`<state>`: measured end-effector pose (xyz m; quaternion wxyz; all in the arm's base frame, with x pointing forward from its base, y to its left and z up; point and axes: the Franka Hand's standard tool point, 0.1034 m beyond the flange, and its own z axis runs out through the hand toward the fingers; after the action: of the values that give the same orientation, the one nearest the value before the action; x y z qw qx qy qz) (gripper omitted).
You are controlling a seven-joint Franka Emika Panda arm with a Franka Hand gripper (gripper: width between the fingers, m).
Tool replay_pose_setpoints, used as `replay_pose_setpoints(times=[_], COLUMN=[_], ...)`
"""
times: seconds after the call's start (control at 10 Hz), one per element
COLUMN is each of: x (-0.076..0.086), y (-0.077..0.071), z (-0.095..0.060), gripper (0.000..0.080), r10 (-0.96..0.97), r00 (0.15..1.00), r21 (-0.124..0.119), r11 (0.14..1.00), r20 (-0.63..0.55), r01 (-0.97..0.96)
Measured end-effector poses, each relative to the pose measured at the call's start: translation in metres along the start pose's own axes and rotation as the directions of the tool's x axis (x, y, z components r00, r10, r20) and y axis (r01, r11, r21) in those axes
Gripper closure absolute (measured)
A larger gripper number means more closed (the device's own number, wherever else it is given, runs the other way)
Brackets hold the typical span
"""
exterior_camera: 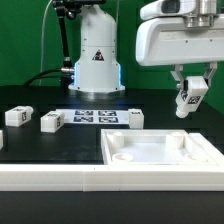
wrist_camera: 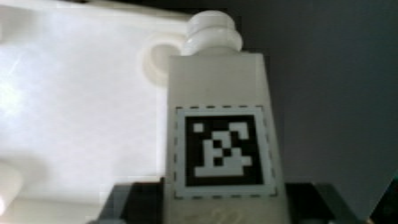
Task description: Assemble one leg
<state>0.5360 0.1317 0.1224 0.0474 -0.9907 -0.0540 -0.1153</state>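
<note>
On the black table (exterior_camera: pixel 40 146) lie the marker board (exterior_camera: pixel 98 117), a tray-like piece (exterior_camera: pixel 160 152) and, it seems, three legs (exterior_camera: pixel 17 116) (exterior_camera: pixel 52 122) (exterior_camera: pixel 133 119).

A: We had bright, even light in the exterior view, and the white tray (exterior_camera: pixel 150 150) glared hard against the black table (exterior_camera: pixel 50 145).
B: Up close we got a clear wrist view: the leg (wrist_camera: pixel 222 90) sharp, its tag (wrist_camera: pixel 222 145) readable, the white behind washed out.

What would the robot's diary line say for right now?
hand: shut on leg | leg: lifted above white tray | other legs: lying on table
</note>
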Motion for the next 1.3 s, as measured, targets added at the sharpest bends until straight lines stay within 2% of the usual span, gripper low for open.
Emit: replay_pose_setpoints(times=[0.2, 0.3, 0.5, 0.6, 0.7, 0.9, 1.1, 1.2, 1.3], x=[0.013, 0.017, 0.012, 0.014, 0.015, 0.045, 0.076, 0.086, 0.084], y=[-0.007, -0.006, -0.007, -0.004, 0.006, 0.015, 0.023, 0.026, 0.025], z=[-0.002, -0.004, 0.000, 0.001, 0.009, 0.007, 0.010, 0.014, 0.015], gripper=[0.0507, 0.0507, 0.0507, 0.0507, 0.0506, 0.0506, 0.0506, 0.0506, 0.0506], r10=[0.030, 0.024, 0.021, -0.001, -0.023, -0.049, -0.050, -0.062, -0.063], r00=[0.996, 0.983, 0.965, 0.959, 0.955, 0.947, 0.944, 0.940, 0.941], r21=[0.011, 0.015, 0.018, 0.011, -0.003, -0.016, -0.019, -0.024, -0.023], r11=[1.000, 1.000, 1.000, 1.000, 1.000, 0.999, 0.999, 0.998, 0.998], r20=[-0.081, -0.183, -0.262, -0.285, -0.295, -0.319, -0.325, -0.335, -0.332], r01=[-0.029, -0.021, -0.017, 0.004, 0.023, 0.047, 0.047, 0.057, 0.058])
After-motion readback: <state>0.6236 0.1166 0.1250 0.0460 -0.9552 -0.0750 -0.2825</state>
